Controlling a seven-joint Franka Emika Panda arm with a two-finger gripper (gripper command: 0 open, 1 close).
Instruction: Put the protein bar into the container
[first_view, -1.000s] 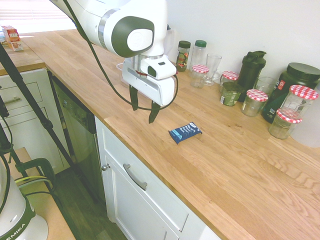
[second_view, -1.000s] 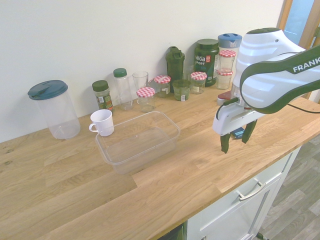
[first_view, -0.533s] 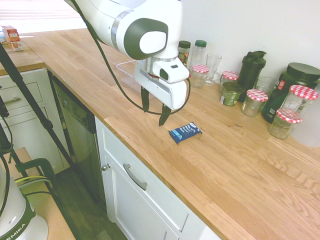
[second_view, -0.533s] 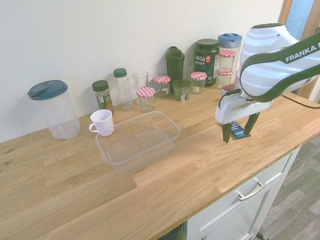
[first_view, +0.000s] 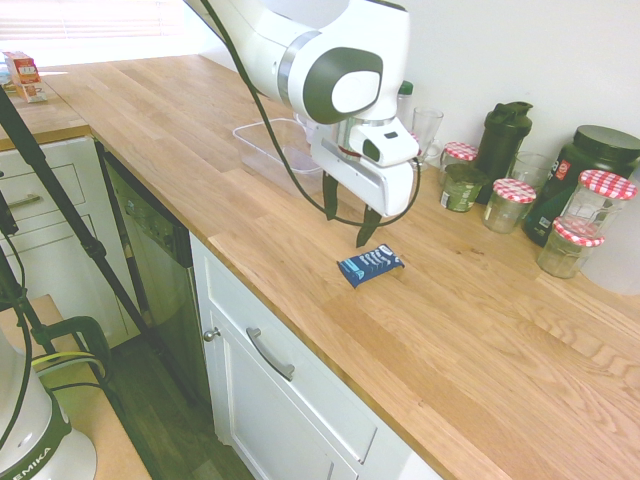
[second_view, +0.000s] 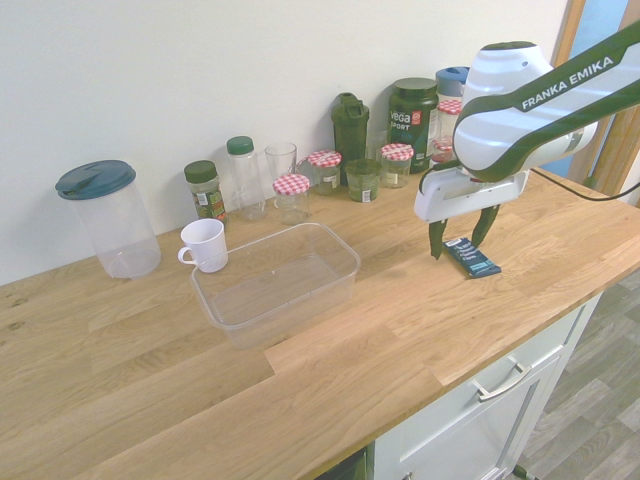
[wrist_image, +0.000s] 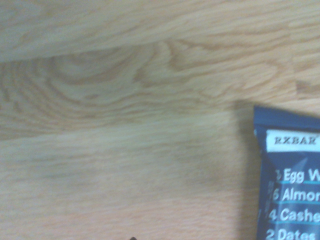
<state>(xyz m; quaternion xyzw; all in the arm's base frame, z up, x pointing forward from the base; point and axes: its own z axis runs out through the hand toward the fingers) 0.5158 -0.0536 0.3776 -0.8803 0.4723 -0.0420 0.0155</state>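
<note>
Hovering above the wooden counter (first_view: 480, 330), the gripper (first_view: 347, 218) is pointing straight down with fingers spread apart, gripping nothing. The protein bar (first_view: 370, 265) is lying flat on the counter just beside and below it, while the container (second_view: 275, 282) is sitting well apart from the gripper, empty.

The white arm reaches over the scene, its gripper (first_view: 349, 216) pointing straight down, the 2 dark fingers (second_view: 434, 242) spread wide, holding nothing.

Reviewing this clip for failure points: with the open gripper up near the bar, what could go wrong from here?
1. The gripper hangs above and beside the protein bar, not centred; descending here, a finger might land on the wrapper or push it away.
2. The bar lies flat on the countertop, so the fingers may scrape wood or slip off.
3. The container sits well away, so a weak grip could drop it.
</note>
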